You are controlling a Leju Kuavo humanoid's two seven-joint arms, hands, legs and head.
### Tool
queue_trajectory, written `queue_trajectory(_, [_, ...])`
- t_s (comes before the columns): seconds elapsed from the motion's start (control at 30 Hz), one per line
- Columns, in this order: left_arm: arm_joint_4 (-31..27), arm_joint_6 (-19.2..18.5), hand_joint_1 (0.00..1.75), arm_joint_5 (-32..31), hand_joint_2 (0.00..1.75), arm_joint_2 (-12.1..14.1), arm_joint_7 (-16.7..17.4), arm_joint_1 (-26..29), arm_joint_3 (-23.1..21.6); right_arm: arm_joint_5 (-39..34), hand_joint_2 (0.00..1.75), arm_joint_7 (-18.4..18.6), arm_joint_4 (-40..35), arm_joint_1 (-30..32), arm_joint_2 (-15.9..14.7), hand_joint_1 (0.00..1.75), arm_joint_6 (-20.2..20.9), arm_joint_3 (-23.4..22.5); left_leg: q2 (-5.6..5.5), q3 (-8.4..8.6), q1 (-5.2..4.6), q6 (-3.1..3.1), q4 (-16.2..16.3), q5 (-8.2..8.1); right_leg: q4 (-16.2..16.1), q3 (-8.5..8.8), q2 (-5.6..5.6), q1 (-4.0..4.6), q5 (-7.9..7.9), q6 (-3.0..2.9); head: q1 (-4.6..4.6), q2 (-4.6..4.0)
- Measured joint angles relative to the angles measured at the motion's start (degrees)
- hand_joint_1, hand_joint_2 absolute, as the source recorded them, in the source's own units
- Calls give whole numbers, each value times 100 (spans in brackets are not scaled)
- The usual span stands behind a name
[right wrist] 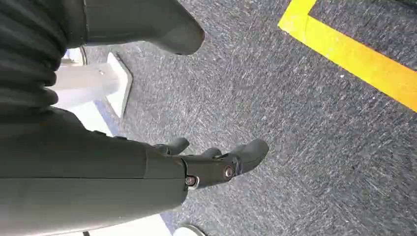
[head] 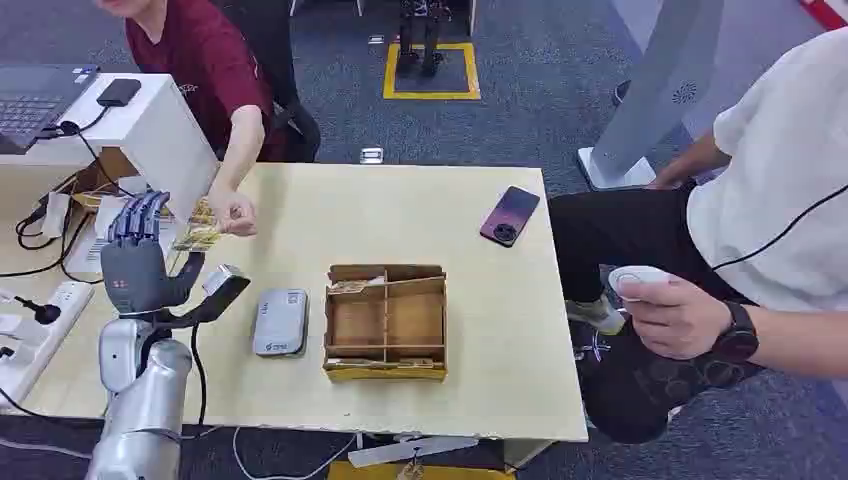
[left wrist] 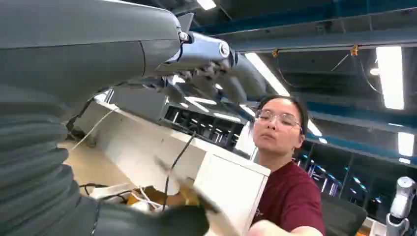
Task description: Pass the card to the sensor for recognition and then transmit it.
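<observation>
I can read nothing: the grey rounded sensor pad [head: 279,321] on the table carries small marks, too tiny for me to make out.

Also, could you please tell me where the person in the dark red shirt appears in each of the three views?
Head view: the person in the dark red shirt is at top left, behind the table.
Left wrist view: the person is at lower right, seen from below.
Right wrist view: not in it; this view faces the carpet.
Shared landmark: the white cabinet next to the person in both of those views.
</observation>
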Motion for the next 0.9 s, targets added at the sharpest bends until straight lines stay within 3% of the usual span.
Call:
queue_trajectory(0.37, [142,7,175,353,175,28,5,-20,-2,63,175,-26,0,0,0,0,-35,0,0,0,0,0,0,0,0,0,0,0,0,0,0,0])
queue_trajectory(0.77, [328,7,175,1281,175,79,-83,-21,-149,133,175,-94,2,1,0,0,-24,0,0,1,0,0,0,0,0,-1,1,0,0,0,0,0])
queue_trajectory(0.83, [337,-4,175,1331,175,81,16,-22,-199,135,175,-94,2,1,0,0,-24,0,0,1,0,0,0,0,0,-1,0,0,0,0,0,0])
queue_trajectory(0.9, [424,-239,175,1789,175,129,278,-31,-376,135,175,-94,2,0,0,0,-31,-4,0,1,0,0,0,0,0,0,1,0,0,0,2,0])
